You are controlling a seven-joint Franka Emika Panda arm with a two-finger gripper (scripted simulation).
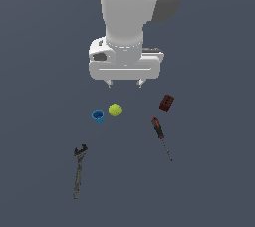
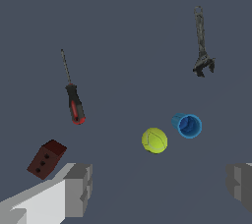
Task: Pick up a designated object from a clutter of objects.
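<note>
- Your gripper (image 1: 125,84) hangs high above the counter (image 1: 40,96) with its jaws spread wide and nothing between them; in the wrist view the two fingers (image 2: 78,188) sit far apart at the edges of the frame.
- Your target, the screwdriver (image 1: 161,137), lies flat on the counter toward the exterior view's right, well apart from the gripper and just below the dark red block (image 1: 167,102) in that view.
- Its red-and-black handle (image 2: 75,104) points toward the block; the thin dark shaft (image 2: 65,67) runs away from it.
- Judge it as light and rigid. The shaft looks too slim and probably too slick for a sure pinch, so take it across the handle, which is thicker and likely grippier.
- Line the jaws up across the handle's width, since a round handle may roll if you close off-centre.
- The only container is the blue cup (image 1: 98,116), just beside the yellow-green ball (image 1: 115,110); it appears to stand upright, and nothing shows inside it.
- The wrench (image 1: 78,170) lies well clear on the other side.
</note>
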